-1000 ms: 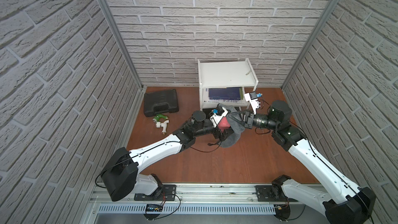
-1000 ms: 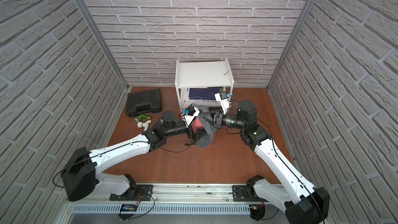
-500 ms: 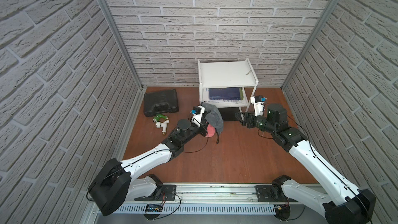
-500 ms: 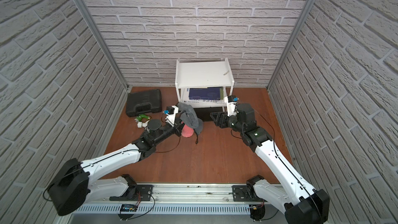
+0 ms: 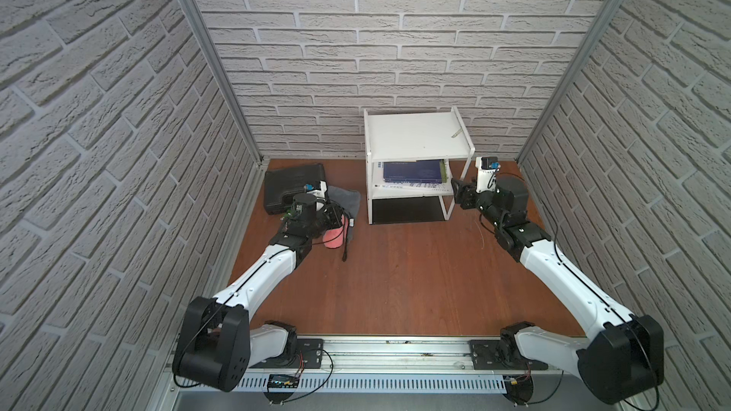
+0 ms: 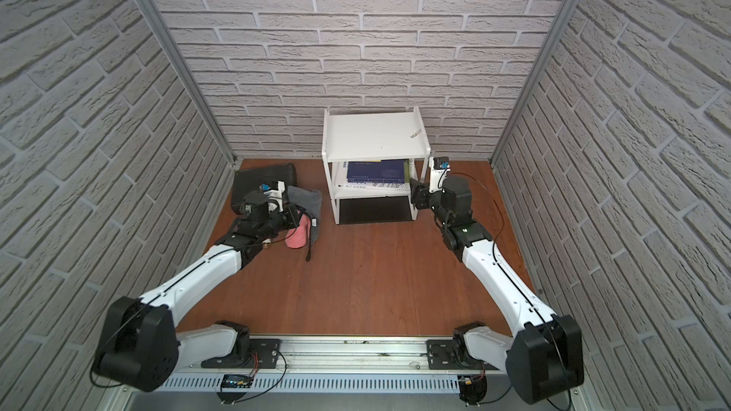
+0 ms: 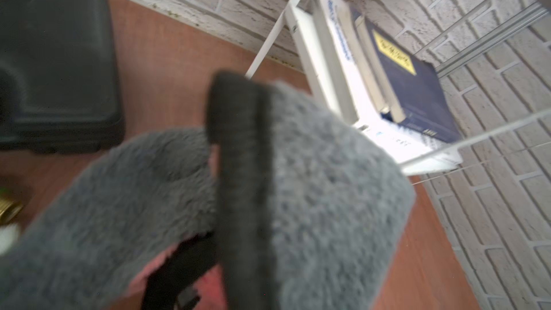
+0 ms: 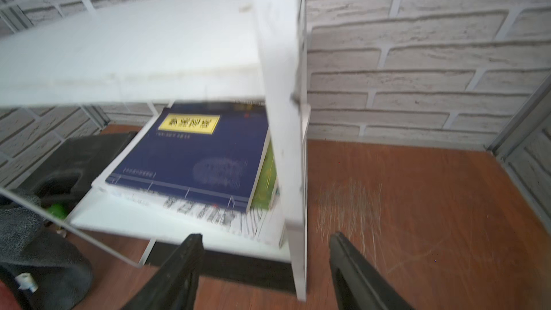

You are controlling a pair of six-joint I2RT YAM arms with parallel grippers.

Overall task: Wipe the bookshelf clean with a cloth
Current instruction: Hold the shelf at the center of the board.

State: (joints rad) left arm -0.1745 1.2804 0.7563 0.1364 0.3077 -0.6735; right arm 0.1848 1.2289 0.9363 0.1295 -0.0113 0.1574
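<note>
Both arms stretch forward from their bases, elbows low. The left gripper [image 5: 339, 213] is clamped tight, its fingers [image 7: 238, 156] wrapped in grey fabric. The right gripper [image 8: 265, 251] points ahead with its 2 jaws spread apart, empty.

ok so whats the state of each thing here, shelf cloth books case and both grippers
bookshelf: upright, top board bare but for a small scrap
books: stacked flat on the middle shelf
cloth: draped over the left gripper
case: closed, on the floor
left gripper: shut on cloth
right gripper: open, empty, at the shelf's leg
</note>
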